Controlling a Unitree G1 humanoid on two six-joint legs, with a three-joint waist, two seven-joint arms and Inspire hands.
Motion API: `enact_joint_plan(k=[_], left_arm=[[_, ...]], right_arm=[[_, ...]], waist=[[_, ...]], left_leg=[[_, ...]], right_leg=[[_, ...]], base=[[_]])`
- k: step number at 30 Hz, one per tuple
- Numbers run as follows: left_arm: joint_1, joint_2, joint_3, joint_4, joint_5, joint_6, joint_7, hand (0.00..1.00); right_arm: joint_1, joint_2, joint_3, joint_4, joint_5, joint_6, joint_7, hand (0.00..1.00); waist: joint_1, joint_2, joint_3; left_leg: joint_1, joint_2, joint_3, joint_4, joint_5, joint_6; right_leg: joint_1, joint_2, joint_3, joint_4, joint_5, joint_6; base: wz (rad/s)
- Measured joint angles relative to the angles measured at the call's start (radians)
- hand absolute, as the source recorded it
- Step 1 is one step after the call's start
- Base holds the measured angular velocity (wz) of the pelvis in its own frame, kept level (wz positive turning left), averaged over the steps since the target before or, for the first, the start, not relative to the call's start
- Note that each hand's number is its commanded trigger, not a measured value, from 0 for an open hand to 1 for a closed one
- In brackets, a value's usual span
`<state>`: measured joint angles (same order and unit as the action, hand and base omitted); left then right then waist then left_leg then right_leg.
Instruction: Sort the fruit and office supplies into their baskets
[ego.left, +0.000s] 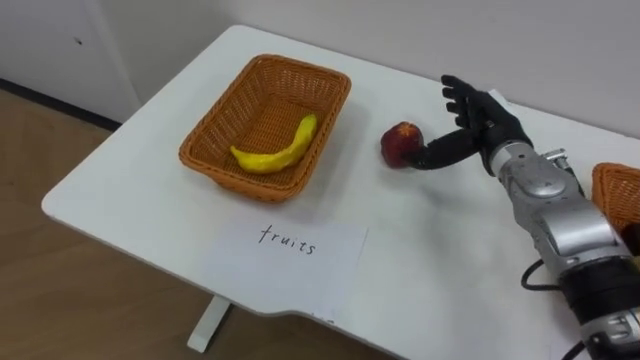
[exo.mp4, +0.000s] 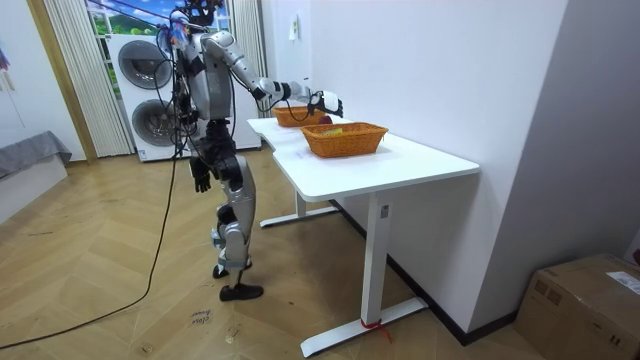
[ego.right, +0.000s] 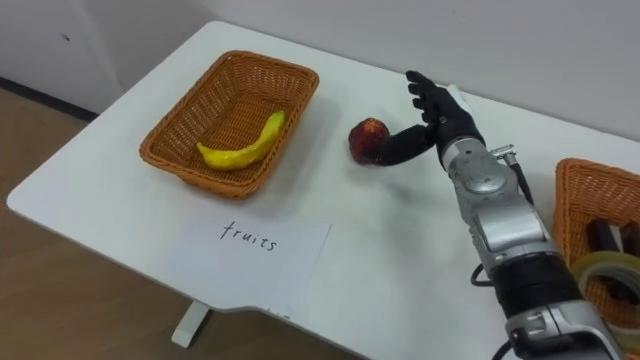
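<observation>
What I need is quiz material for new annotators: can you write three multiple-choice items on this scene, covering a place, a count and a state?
1. Where is the apple? A in the left basket; B on the table beside that basket; C lifted in a hand.
2. How many fruits lie in the left basket? A none; B two; C one.
3. The right hand is: A open; B shut on the apple; C shut, empty.
Key: B, it rests on the tabletop; C, just the banana; A, fingers straight, thumb at the apple.
</observation>
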<state>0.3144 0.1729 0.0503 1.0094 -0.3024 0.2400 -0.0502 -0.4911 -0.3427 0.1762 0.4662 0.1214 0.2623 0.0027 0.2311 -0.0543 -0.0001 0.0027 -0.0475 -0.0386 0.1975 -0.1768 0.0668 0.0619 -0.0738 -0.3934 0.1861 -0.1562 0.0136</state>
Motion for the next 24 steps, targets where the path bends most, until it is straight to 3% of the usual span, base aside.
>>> enact_joint_plan(k=[7,16,24], left_arm=[[0.004,-0.003,-0.016,0.002,0.023,0.028,0.0,0.0],[0.01,-0.005,-0.019,0.002,0.022,0.065,-0.007,0.0],[0.01,-0.003,-0.036,0.002,0.022,0.068,-0.005,0.0]], right_arm=[[0.0,0.006,0.0,0.041,0.029,0.0,0.0,0.0],[0.0,0.07,0.003,0.059,0.03,0.001,-0.004,0.0],[0.0,0.071,0.041,0.101,0.037,0.002,-0.036,0.0]], waist=[[0.023,-0.001,0.0024],[0.026,0.001,0.0038],[0.038,-0.002,0.0033]], left_leg=[[0.001,0.0,-0.005,0.007,0.0,0.0],[-0.003,-0.001,-0.012,0.009,0.0,0.0],[-0.007,-0.002,-0.02,0.009,0.0,0.0]], right_leg=[[0.007,0.0,-0.006,0.0,0.0,0.0],[0.006,-0.001,-0.017,0.0,0.0,0.0],[0.005,-0.001,-0.024,0.0,0.0,0.0]], base=[[0.01],[0.02],[0.02]])
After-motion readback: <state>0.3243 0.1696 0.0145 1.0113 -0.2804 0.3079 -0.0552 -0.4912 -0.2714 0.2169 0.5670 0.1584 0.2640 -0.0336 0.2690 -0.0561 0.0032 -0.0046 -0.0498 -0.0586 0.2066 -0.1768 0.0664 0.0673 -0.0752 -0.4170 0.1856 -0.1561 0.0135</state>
